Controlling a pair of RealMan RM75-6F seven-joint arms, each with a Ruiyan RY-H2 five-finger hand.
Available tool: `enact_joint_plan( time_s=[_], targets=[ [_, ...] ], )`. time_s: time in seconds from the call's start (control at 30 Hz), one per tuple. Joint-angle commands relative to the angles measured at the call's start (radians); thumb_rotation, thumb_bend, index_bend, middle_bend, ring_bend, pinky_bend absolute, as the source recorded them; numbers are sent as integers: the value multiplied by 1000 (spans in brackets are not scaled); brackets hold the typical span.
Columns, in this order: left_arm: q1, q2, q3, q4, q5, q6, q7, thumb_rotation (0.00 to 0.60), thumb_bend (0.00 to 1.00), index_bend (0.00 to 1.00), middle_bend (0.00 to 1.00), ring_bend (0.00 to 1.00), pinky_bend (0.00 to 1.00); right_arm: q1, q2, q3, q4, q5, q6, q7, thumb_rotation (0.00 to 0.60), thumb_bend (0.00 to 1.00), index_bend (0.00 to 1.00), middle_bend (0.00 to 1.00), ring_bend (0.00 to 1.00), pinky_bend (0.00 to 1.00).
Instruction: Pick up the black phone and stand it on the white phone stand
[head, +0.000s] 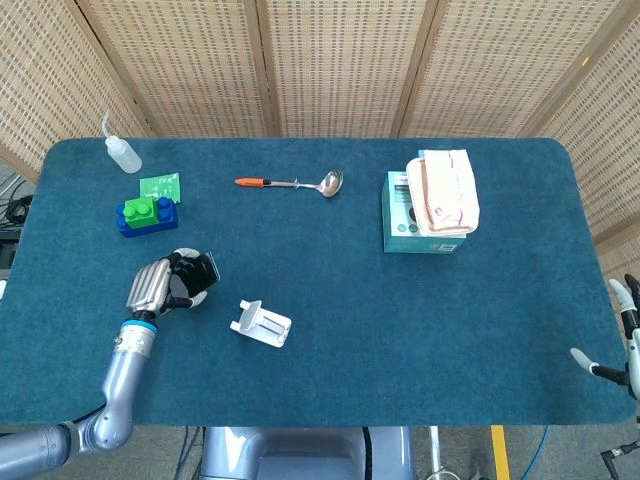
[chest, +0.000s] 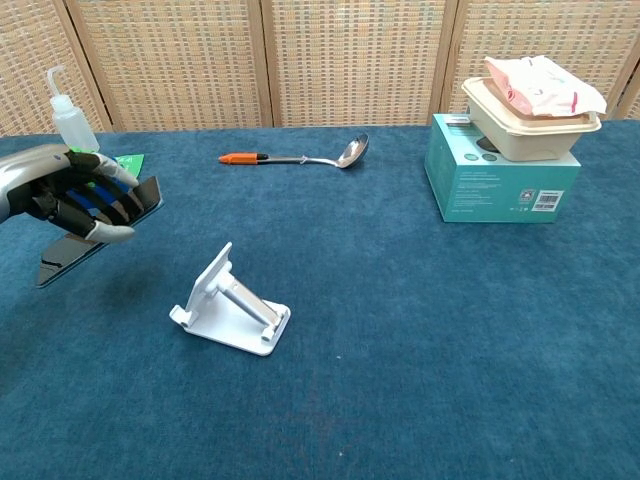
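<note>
Holding the phone (chest: 95, 232) clear of the counter (chest: 420, 330), left hand (chest: 70, 195) wraps its upper end; phone tilted, left of the stand (chest: 232, 304). Slab looks stiff, glossy, probably slippery; edge grip seems safest. Toy bricks (head: 147, 214) and bottle (head: 122, 153) sit behind, path unobstructed. Right hand (head: 618, 335) idle, fingers apart.

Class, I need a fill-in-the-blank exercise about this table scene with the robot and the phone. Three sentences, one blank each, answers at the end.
1. The left hand holds the black ____ above the table.
2. The white phone stand has ____ resting on it.
3. The spoon has an ____ handle.

Missing words: phone; nothing; orange
</note>
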Motion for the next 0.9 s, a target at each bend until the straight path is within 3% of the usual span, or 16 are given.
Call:
enact_joint_plan(
  time_s=[0.03,0.17,0.27,0.4,0.5,0.63,0.9],
  targets=[
    [28,44,7,-61,146,-24,-147,600,332,330,388,419,424,3,-4,2,1,9,-6,-11,600,0,0,0,0,0],
    [31,60,22,-62,284,-40,-284,600,327,330,388,419,424,8,-9,6,3,20,-16,-25,600,0,0,0,0,0],
    [17,75,47,-23,447,-69,-463,600,319,330,388,419,423,14,-15,10,4,34,-27,-46,600,0,0,0,0,0],
    [-35,68,111,129,696,-54,-734,600,305,331,388,418,423,22,-25,15,6,55,-45,-75,600,0,0,0,0,0],
    [-69,47,153,245,812,-7,-904,600,306,331,388,419,424,27,-29,18,8,67,-54,-88,600,0,0,0,0,0],
    [-121,-28,226,479,967,130,-1180,600,320,341,388,418,424,34,-39,27,16,97,-71,-112,600,0,0,0,0,0],
    [-127,-194,299,854,1020,361,-1498,600,340,368,388,419,424,47,-51,48,19,152,-95,-156,600,0,0,0,0,0]
  ],
)
